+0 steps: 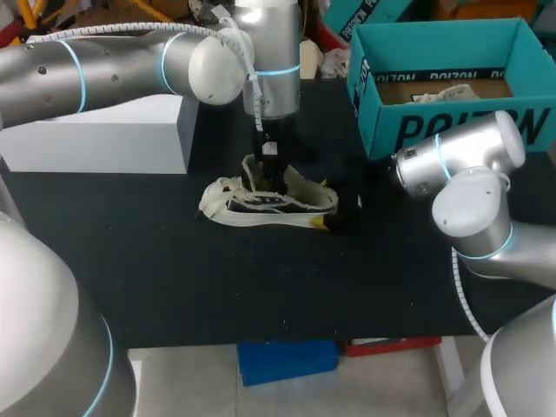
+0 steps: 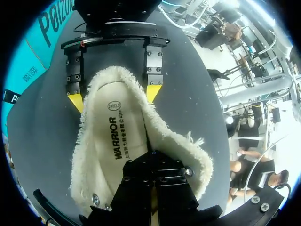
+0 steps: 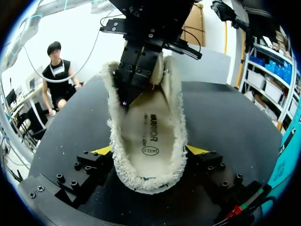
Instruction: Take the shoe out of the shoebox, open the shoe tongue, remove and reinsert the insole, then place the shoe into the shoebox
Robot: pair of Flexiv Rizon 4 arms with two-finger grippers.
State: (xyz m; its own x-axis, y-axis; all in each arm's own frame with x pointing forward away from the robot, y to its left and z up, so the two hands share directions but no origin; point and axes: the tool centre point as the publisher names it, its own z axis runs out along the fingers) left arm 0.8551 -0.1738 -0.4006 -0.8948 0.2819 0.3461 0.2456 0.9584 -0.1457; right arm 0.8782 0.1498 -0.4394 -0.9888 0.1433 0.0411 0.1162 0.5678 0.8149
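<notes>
- The insole (image 2: 117, 141) looks smooth and flat to us, so it is best held by a firm end pinch.
- Our left gripper (image 2: 153, 157) has its fingers clamped on one end of it.
- The shoe (image 1: 269, 207) lies mid-table beneath.
- Our right gripper (image 3: 149, 150) is at the insole's other end; we cannot tell its grip.
- The shoebox (image 1: 452, 129) stands far right.

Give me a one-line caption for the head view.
Left gripper inside the fleece-lined shoe, right gripper clamping its heel, open teal shoebox to the right.
</notes>
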